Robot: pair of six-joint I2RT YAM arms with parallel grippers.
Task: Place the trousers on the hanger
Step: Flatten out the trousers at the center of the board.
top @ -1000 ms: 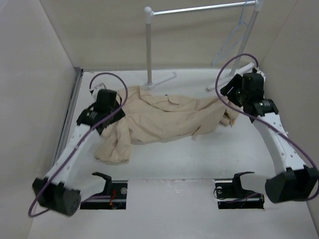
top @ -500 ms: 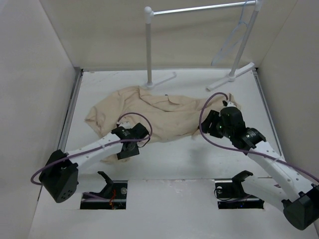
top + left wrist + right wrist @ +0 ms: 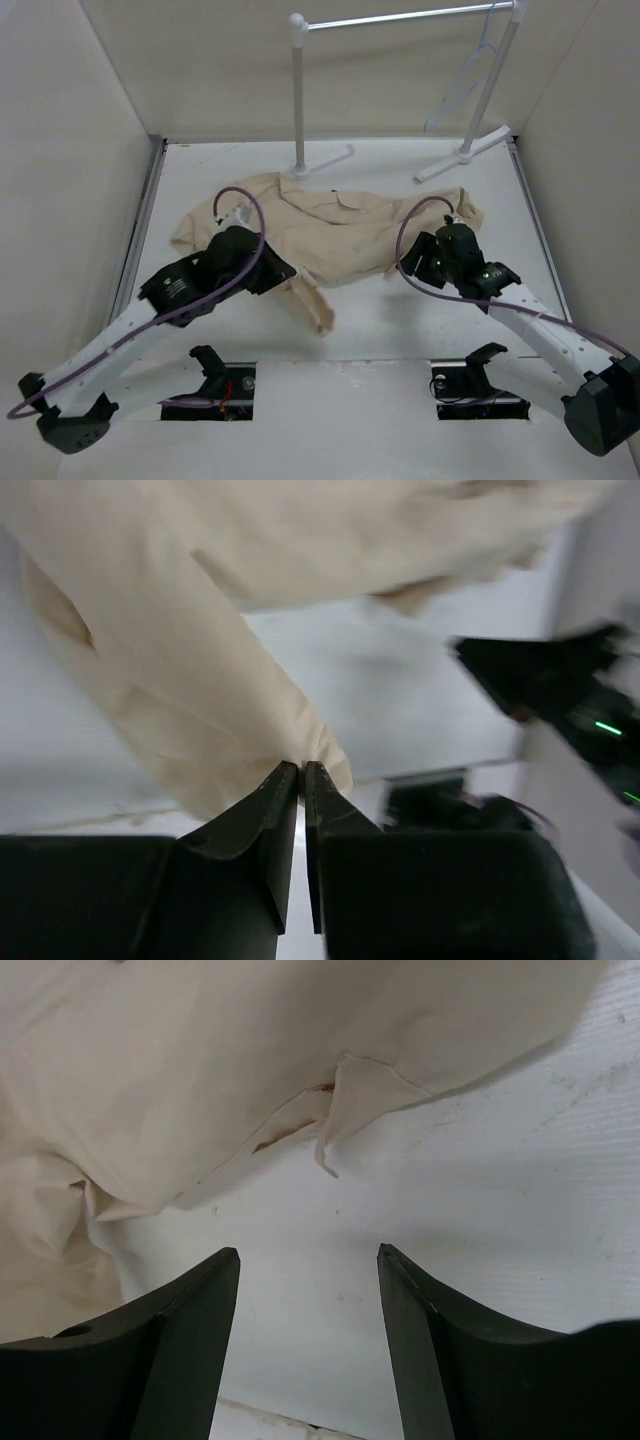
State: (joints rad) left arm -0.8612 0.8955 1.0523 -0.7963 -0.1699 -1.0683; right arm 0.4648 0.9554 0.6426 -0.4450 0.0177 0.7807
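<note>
Left gripper [image 3: 301,770] pinches shut on a fold of the beige trousers [image 3: 340,228], which lie spread on the table [image 3: 400,330]. Right gripper [image 3: 308,1260] hangs wide open, empty, just beside their edge. Hanger [image 3: 468,75] hangs on the far rack [image 3: 400,18].

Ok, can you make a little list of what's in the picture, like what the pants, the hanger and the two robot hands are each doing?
trousers: beige, lying crumpled on the table
hanger: hanging on the rack at the far right, nothing on it
left gripper: shut, pinching a fold of the trousers
right gripper: open, holding nothing, over bare table beside the trousers' edge
job: trousers not yet on the hanger
</note>
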